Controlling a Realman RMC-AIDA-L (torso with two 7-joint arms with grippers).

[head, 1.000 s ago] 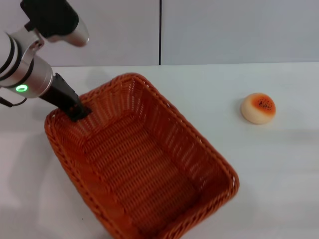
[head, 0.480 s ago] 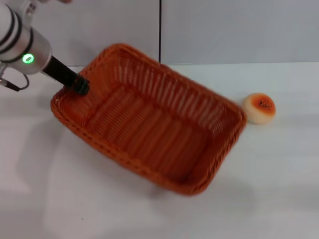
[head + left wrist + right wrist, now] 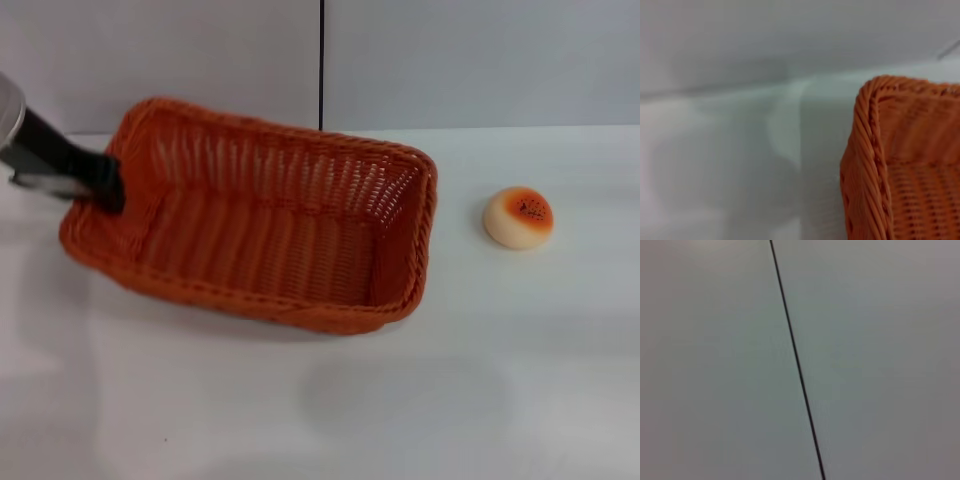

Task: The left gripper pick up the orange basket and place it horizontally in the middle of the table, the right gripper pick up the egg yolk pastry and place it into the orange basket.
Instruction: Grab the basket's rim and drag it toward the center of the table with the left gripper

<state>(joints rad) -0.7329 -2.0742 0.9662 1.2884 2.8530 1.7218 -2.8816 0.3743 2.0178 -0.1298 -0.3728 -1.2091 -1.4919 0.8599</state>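
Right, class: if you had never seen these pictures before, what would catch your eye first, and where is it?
The big orange basket dominates, lying lengthwise across the left and middle of the white table. The left gripper grips its left rim, the black fingers closed over the weave. Off to the right, apart from the basket, sits the small egg yolk pastry with its browned, seeded top; the right gripper is out of sight.
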